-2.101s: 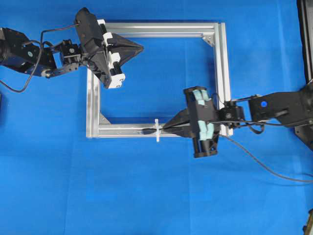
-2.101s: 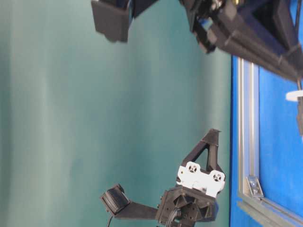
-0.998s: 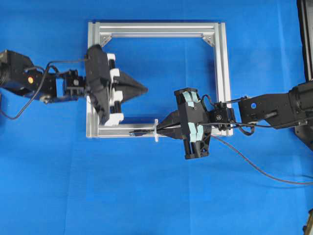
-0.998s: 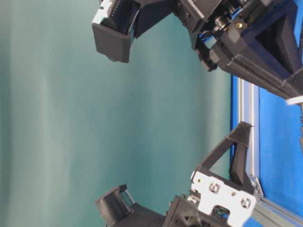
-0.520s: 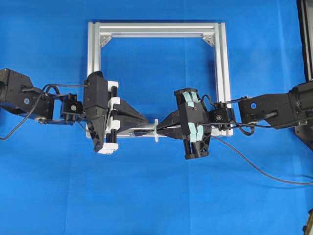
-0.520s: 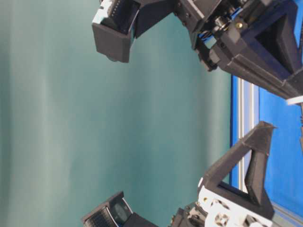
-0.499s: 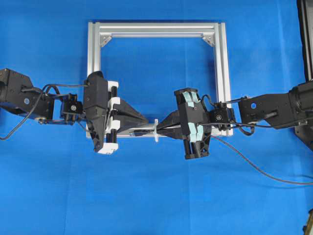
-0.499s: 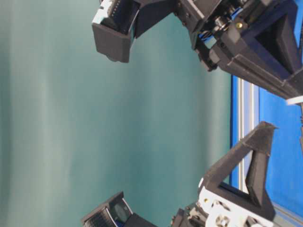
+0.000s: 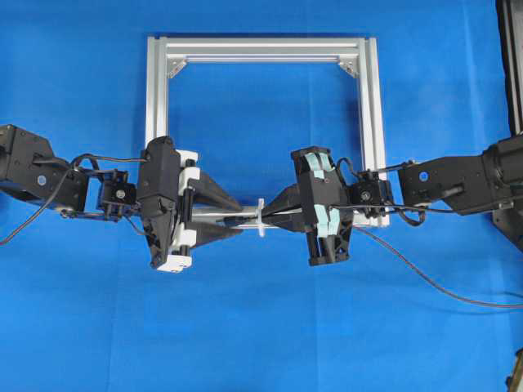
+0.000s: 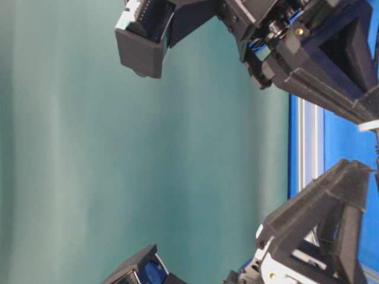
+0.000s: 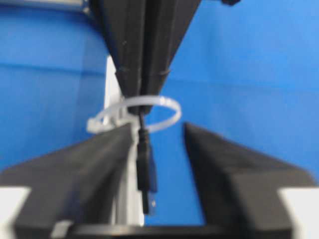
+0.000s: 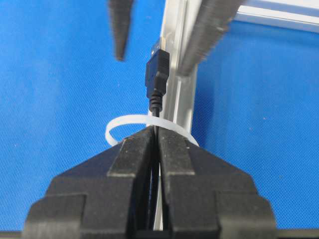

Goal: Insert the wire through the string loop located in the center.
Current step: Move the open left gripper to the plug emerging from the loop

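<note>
Writing or brand marks cannot be read on anything in view. Both arms reach inward, level over the frame (image 9: 155, 122)'s lower rail, their grippers nose to nose at the loop (image 9: 261, 217). Right gripper (image 12: 155, 137) is pinched tight on the wire (image 12: 157, 74), whose plug has passed through the loop and sticks out on the far side. Left gripper (image 11: 158, 137) stands spread, one finger (image 11: 94, 164) either side of the plug, neither clearly touching it. From the right gripper the wire trails off across the blue table (image 9: 261, 327) toward the right edge.
</note>
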Motion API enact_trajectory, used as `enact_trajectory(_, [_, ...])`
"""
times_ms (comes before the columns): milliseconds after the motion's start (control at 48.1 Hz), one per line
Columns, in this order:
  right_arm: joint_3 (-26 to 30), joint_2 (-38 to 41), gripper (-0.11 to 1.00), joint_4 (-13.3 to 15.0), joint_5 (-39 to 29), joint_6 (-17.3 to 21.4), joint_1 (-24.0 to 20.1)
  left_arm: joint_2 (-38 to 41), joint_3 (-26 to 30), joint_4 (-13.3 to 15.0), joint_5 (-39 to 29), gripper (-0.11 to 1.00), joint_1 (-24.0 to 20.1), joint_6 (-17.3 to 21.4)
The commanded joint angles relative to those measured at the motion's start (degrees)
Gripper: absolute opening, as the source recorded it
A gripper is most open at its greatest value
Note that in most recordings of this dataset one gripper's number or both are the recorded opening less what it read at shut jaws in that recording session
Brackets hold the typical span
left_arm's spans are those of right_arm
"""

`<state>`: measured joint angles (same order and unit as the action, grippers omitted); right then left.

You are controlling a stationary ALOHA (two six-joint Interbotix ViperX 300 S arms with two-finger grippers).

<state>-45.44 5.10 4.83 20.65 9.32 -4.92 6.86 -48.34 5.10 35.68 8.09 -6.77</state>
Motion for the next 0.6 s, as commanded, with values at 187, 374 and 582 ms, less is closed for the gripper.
enact_trajectory(187, [0.6, -0.8, -0.02, 0.0, 0.4, -0.1, -0.1, -1.1, 1.3, 0.1, -0.2, 0.93, 0.2, -0.5])
enact_trajectory(374, [0.7, -0.8, -0.02, 0.0, 0.4, -0.1, -0.1, -1.1, 1.3, 0.1, -0.9, 0.91, 0.2, -0.6])
enact_trajectory(582, [0.6, -0.8, -0.02, 0.0, 0.4, -0.1, -0.1, -0.5, 1.4, 0.0, -1.4, 0.91, 0.2, -0.6])
